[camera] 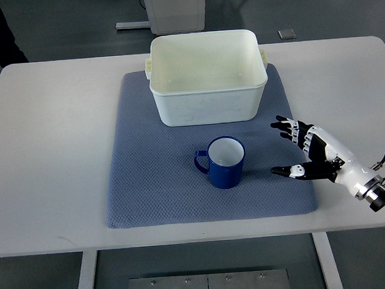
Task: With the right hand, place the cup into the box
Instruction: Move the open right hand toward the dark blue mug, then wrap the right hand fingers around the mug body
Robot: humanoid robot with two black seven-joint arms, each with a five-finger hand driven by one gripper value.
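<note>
Top view: the right hand [303,151] reaches in from the lower right, fingers spread and thumb held apart, grasping nothing. It hovers over the right border of the grey-blue mat [162,186], with a clear strip of mat between its fingertips and the cup [225,162]. The blue cup stands upright on the mat, handle pointing left, just in front of the white box [209,100] but not touching it. The box sits at the mat's far edge. Bare white table [48,161] lies open on both sides.
</note>
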